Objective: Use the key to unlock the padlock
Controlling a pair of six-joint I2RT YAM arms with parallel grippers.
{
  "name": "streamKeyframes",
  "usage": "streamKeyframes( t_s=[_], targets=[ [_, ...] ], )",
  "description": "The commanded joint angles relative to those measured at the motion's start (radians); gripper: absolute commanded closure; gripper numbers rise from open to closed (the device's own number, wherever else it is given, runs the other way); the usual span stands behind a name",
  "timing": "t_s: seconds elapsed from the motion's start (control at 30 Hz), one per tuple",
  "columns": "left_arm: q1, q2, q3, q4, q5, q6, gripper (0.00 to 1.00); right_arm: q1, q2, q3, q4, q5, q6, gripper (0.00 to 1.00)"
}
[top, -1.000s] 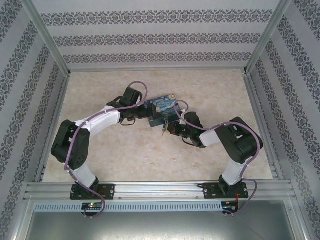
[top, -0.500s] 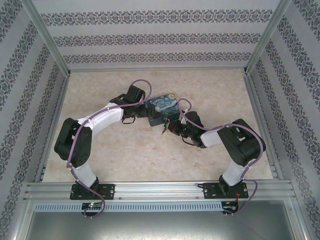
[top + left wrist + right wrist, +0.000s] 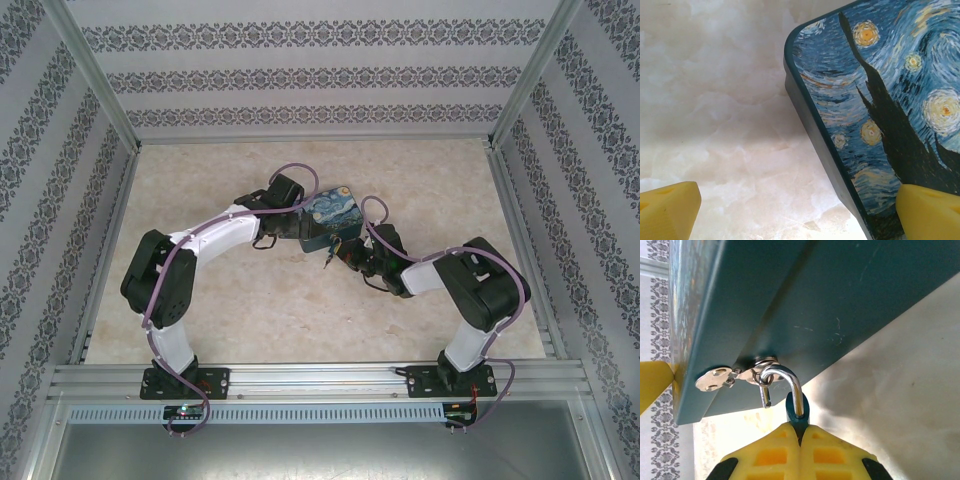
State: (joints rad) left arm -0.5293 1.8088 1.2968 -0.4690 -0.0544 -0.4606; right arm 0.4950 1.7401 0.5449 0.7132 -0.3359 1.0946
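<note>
One padlock (image 3: 798, 415) is in play, and its small blue body is pinched between the two yellow fingers of the right gripper (image 3: 800, 432), whose jaws are closed tight on it so that just a sliver of blue pokes out past the fingertips. Beyond those tips the single silvery shackle (image 3: 789, 380) arches up and hooks through one small ring on the hasp (image 3: 715, 379) of the one painted tin (image 3: 840, 300). One leg of the shackle enters the blue body; the other ends free just beside it, out of the body. The tin's dark teal side wall stands ahead of the jaws, tilted across the right wrist view. The left gripper (image 3: 800, 206) has its two jaws spread wide and grips nothing: one yellow fingertip (image 3: 667, 207) sits over the bare marbled table (image 3: 715, 100), the other over the tin's starry lid, with the lid's rounded corner and its edge running between them. From above, the two arms bend inward and meet at the tin (image 3: 332, 212), the left gripper (image 3: 298, 218) at its left end, the right gripper (image 3: 343, 252) at its near side.
</note>
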Motion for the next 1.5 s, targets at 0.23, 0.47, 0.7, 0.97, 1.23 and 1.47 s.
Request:
streamKeyframes(
  t_s=[0.23, 0.47, 0.7, 0.97, 1.23, 1.47],
  targets=[
    [-0.018, 0.051, -0.005, -0.068, -0.053, 0.030, 0.00, -0.019, 0.087, -0.033, 0.199, 0.057, 0.175, 1.00],
    [-0.020, 0.064, -0.002, -0.078, -0.055, 0.036, 0.00, -0.044, 0.107, -0.031, 0.241, 0.058, 0.206, 1.00],
    [-0.020, 0.072, -0.002, -0.081, -0.053, 0.039, 0.00, -0.083, 0.103, -0.012, 0.220, 0.036, 0.195, 1.00],
    [-0.021, 0.078, -0.001, -0.091, -0.047, 0.043, 0.00, -0.134, 0.108, 0.029, 0.171, 0.015, 0.164, 1.00],
    [-0.023, 0.084, 0.007, -0.101, -0.044, 0.045, 0.00, -0.182, 0.108, 0.072, 0.120, -0.030, 0.125, 1.00],
    [-0.029, 0.090, 0.023, -0.118, -0.041, 0.054, 0.00, -0.191, 0.088, 0.165, -0.058, -0.065, 0.017, 1.00]
  ],
)
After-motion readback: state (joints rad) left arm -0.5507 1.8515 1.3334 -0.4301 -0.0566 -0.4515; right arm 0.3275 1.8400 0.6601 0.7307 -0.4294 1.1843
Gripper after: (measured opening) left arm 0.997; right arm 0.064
